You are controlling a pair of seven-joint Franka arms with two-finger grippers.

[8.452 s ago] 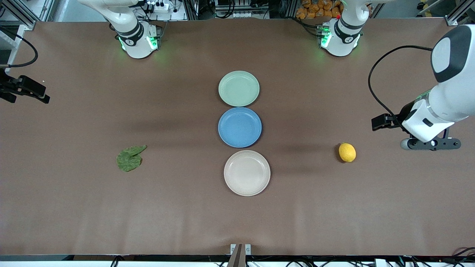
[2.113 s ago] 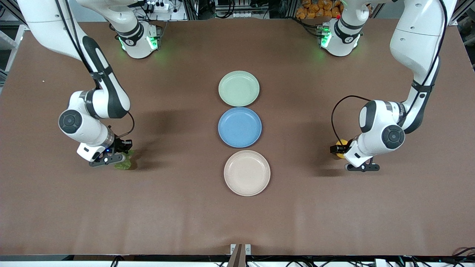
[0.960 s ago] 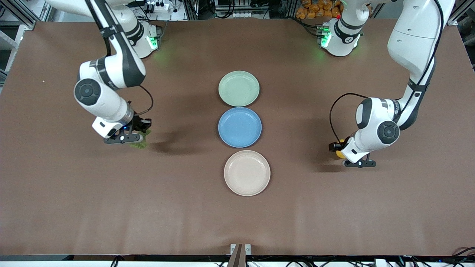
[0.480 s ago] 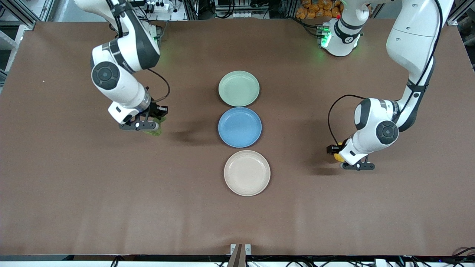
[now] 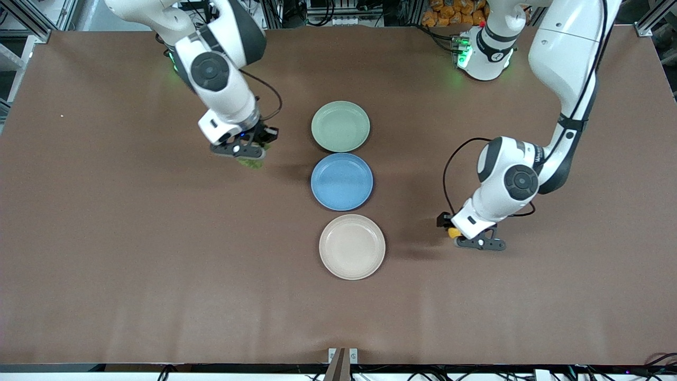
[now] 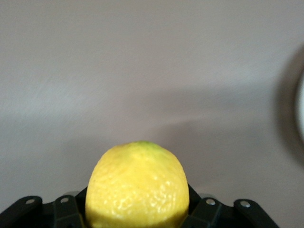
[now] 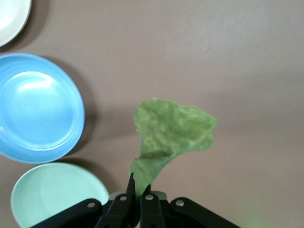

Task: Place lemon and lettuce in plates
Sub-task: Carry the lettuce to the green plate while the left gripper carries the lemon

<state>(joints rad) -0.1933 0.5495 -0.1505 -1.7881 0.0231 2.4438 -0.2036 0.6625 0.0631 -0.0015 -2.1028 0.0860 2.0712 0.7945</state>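
Brown tabletop. Right gripper (image 5: pixel 248 154) pinches crinkled dark green lettuce leaf (image 7: pixel 172 130), hanging beside pale mint plastic plate (image 5: pixel 340 126). Left gripper (image 5: pixel 461 234) clamps small yellow lemon (image 6: pixel 137 186) near beige plate (image 5: pixel 351 246). Centre each before lowering.

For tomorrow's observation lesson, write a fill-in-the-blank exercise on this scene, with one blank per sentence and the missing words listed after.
1. The left tool is shut on the ____.
2. The right tool carries the lettuce over bare table beside the mint green plate and the ____ plate.
3. Of the three plates in a row, the ____ plate lies nearest the front camera.
4. None of the three plates holds any ____.

Missing words: lemon; blue; beige; food
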